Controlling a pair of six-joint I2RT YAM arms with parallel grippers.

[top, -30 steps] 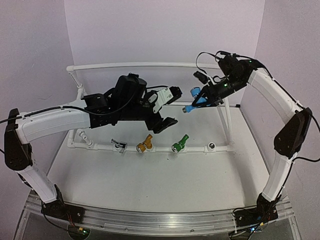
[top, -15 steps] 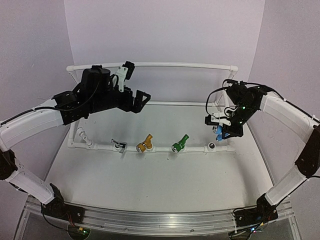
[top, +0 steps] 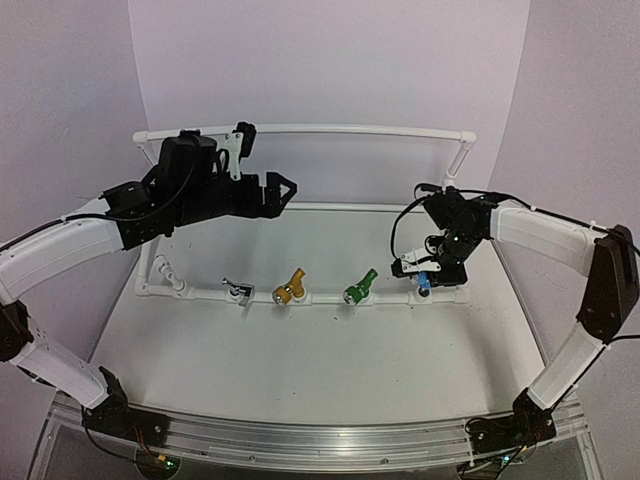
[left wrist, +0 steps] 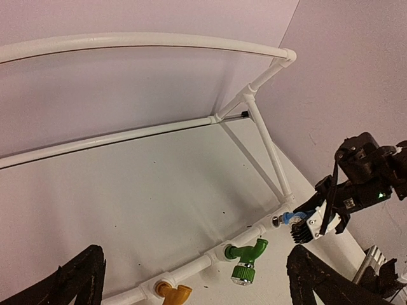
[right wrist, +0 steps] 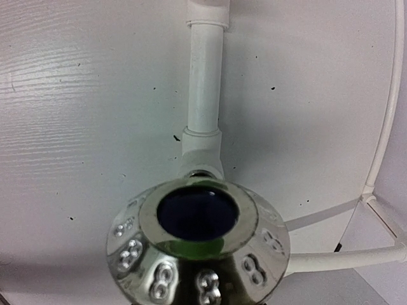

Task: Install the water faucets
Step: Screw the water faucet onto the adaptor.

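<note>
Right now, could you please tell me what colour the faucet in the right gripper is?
The faucet is blue, clearest in the left wrist view.

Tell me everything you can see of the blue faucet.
The small blue plastic tap-shaped faucet has a round chrome nozzle with a dark bore. The right hand grips it, holding it at the right end of the white pipe frame's front rail, right of the green plastic faucet. Whether it is seated cannot be told.
</note>
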